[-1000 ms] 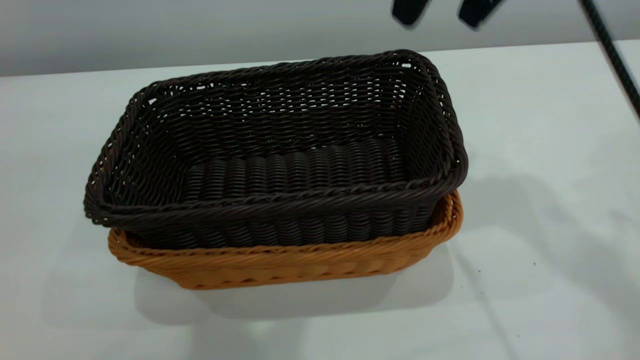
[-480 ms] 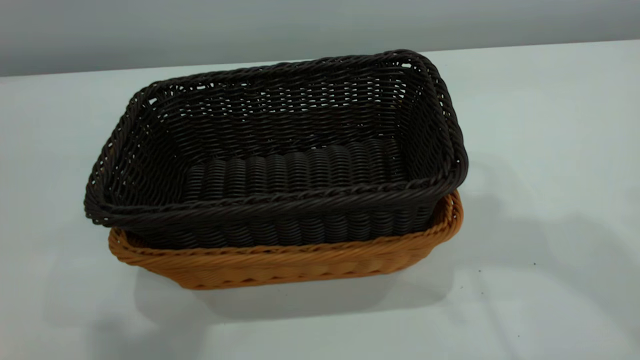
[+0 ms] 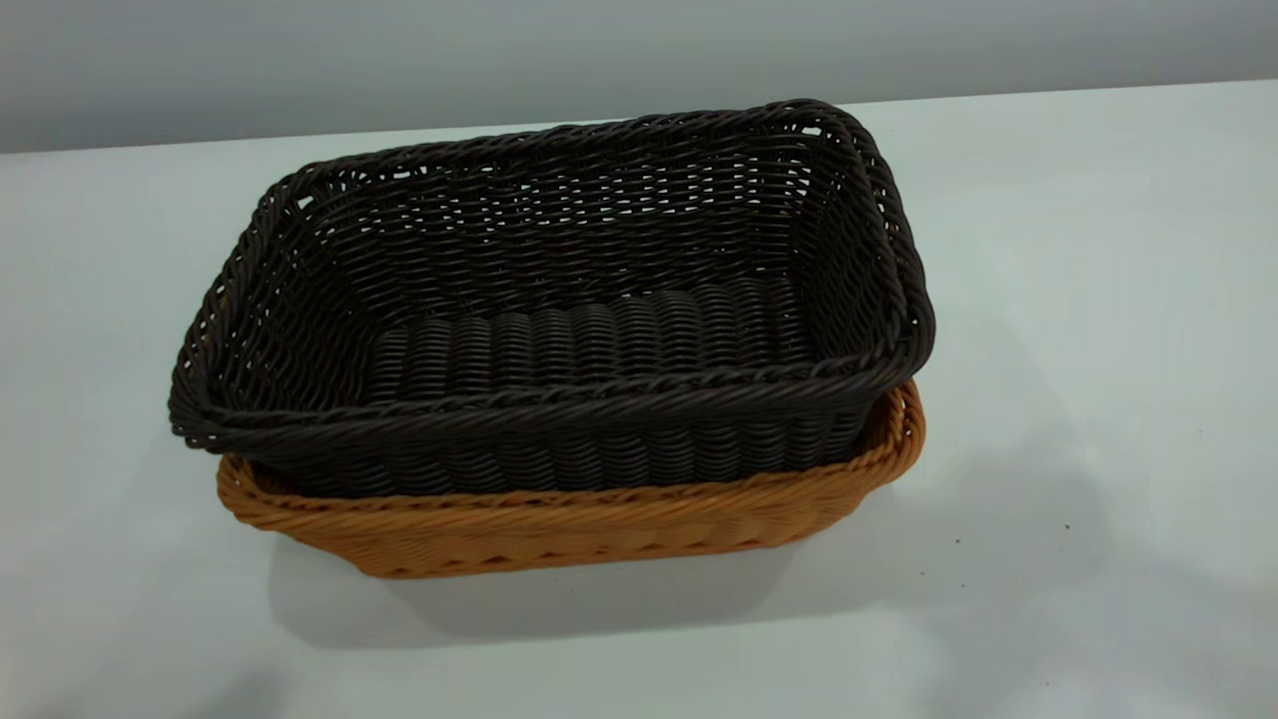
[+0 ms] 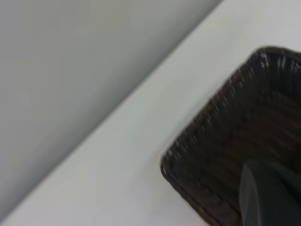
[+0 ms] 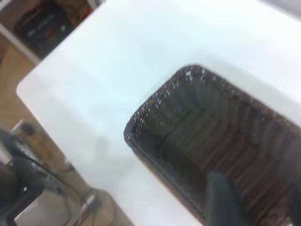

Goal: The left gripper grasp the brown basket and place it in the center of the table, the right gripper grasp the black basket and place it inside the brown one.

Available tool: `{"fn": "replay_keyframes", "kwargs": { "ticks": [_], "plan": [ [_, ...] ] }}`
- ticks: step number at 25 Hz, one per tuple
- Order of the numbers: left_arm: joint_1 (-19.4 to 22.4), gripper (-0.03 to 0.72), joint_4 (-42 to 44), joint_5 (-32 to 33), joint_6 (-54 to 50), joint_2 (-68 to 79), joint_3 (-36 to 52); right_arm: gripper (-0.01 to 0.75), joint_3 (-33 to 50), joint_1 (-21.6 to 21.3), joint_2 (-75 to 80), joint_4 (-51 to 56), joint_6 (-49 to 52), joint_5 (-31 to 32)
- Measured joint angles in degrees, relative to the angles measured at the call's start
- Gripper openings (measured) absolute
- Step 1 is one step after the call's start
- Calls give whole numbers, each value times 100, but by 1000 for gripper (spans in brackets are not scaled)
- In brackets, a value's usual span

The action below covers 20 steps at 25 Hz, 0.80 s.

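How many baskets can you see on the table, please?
2: the black basket sits nested inside the brown basket, which rests mid-table. None seem hidden.

dark tapered left pincer finger, blurred

Both the black basket and brown basket are rough woven wicker on a smooth matt table.

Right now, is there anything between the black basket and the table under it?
Yes, the brown basket. In the exterior view the black basket sits nested inside it, and the brown one rests on the white table.
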Motion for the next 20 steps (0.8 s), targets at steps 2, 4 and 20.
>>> {"fn": "replay_keyframes", "kwargs": {
  "ticks": [2,4,20],
  "plan": [
    [0,-1,-6,126,-178,7,3,246,0,0,-281,-117,32,0],
    [0,-1,-7,120,-340,12,3,179,6,0,-532,-250,93,0],
    [0,-1,-1035,29,-735,-6,839,1,254,0,-2824,-1938,1150,-32]
  ]
}}
